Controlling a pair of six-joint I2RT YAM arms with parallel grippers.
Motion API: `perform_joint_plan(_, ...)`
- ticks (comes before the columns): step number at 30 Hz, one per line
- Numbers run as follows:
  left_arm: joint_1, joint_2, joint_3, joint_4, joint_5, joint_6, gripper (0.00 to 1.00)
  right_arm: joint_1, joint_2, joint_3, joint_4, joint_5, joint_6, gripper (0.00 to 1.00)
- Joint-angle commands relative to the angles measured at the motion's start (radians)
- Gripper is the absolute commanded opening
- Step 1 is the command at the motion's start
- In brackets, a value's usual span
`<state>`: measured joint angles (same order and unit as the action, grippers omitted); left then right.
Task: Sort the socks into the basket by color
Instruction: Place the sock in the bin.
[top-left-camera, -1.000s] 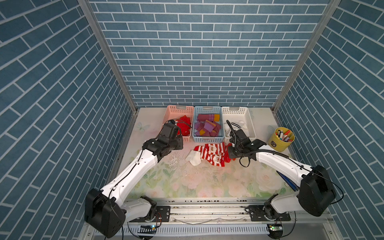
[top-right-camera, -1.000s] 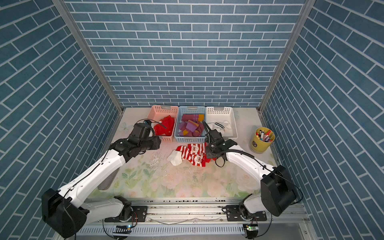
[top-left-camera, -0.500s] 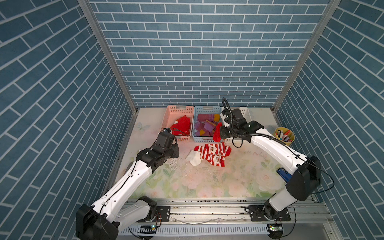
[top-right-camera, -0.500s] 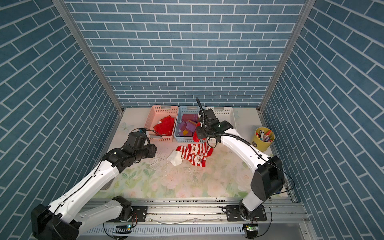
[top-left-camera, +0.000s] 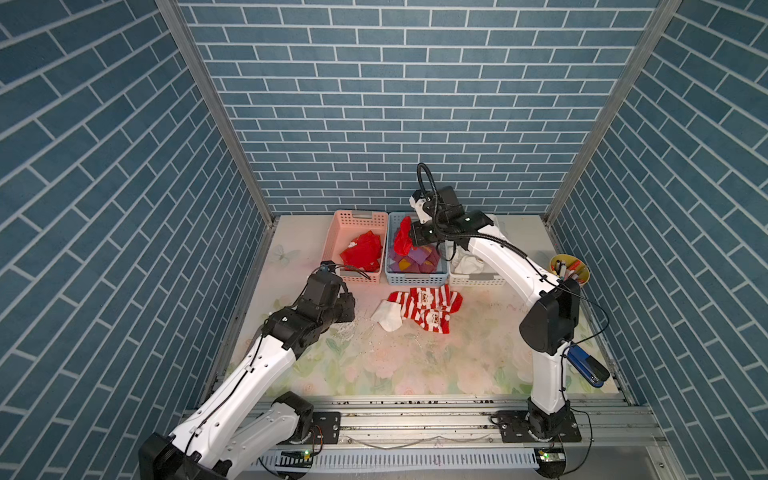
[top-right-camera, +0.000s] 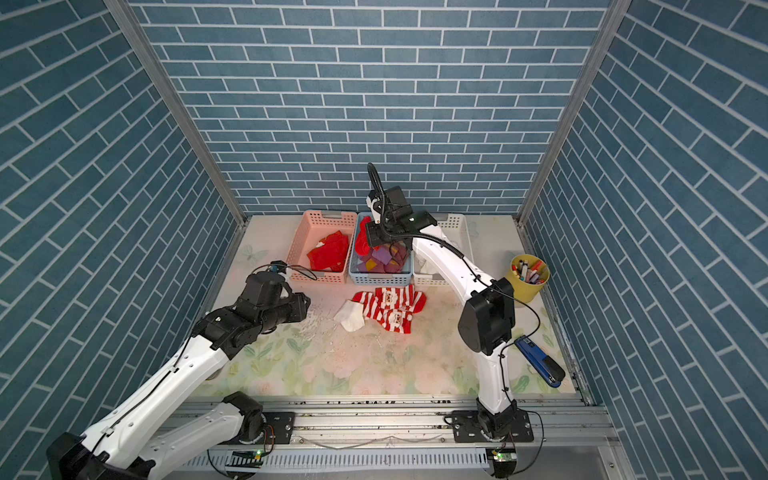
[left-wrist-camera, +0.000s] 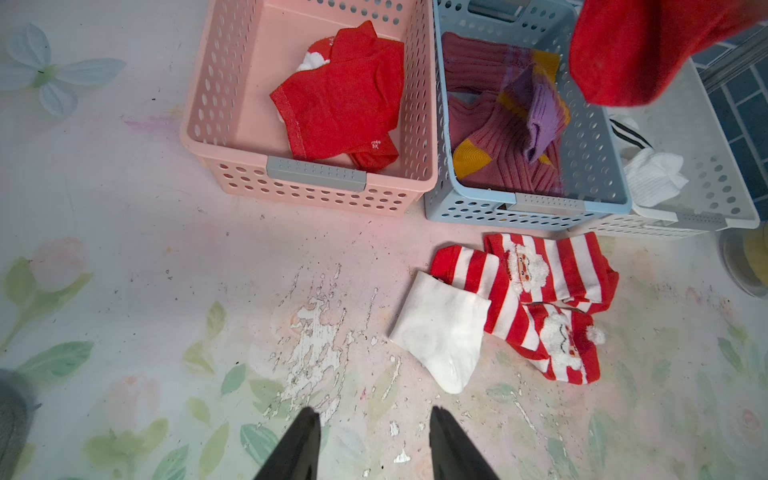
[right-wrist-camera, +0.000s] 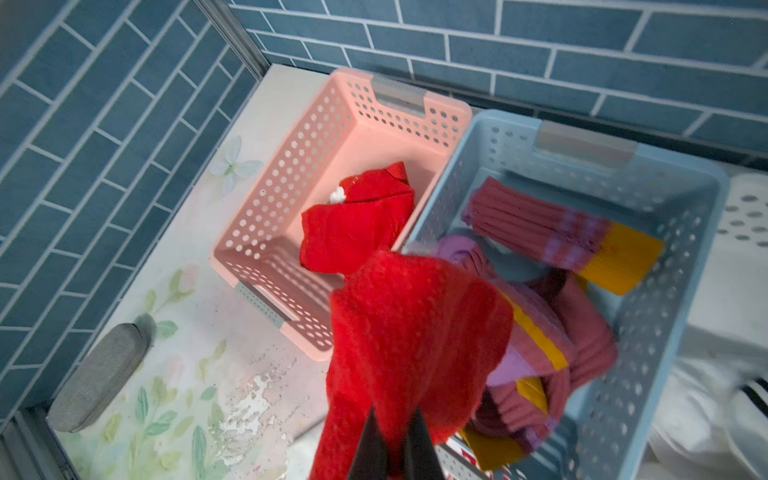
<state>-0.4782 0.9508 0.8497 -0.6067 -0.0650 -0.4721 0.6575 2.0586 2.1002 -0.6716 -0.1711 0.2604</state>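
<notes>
The right gripper (right-wrist-camera: 395, 415) has its fingers clamped on a red sock (right-wrist-camera: 407, 332), which dangles above the blue basket (right-wrist-camera: 648, 332) at the tabletop's back edge, beside the pink basket (right-wrist-camera: 291, 178). The left gripper (left-wrist-camera: 372, 415) hovers, fingers apart, over the tabletop (left-wrist-camera: 166, 291). Two striped Santa socks (left-wrist-camera: 540, 282) and a white sock (left-wrist-camera: 444, 332) lie just before the baskets.

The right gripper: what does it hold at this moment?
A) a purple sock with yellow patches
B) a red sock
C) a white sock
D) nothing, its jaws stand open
B: in the right wrist view the right gripper is shut on a red sock, which hangs down from it.
</notes>
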Motion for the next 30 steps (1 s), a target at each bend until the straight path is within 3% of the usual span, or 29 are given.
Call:
perform_joint_plan(1, -0.004, -0.002, -0.031, 0.009, 0.009, -0.012, 0.49, 0.011, 0.088, 0.134, -0.057, -0.07, -0.028, 0.0)
perform_joint_plan(10, -0.006, 0.019, -0.037, 0.025, 0.026, -0.017, 0.49, 0.045, 0.378, 0.533, -0.127, -0.129, -0.017, 0.0)
perform_joint_plan(22, -0.005, 0.008, -0.051, 0.026, 0.036, -0.014, 0.5, 0.085, 0.512, 0.589, -0.007, -0.235, 0.041, 0.05)
perform_joint_plan(25, -0.007, 0.008, -0.057, 0.027, 0.041, -0.014, 0.5, 0.088, 0.526, 0.604, -0.001, -0.241, 0.049, 0.11)
perform_joint_plan(30, -0.007, 0.009, -0.055, 0.031, 0.045, -0.014, 0.5, 0.091, 0.524, 0.603, 0.012, -0.239, 0.053, 0.32)
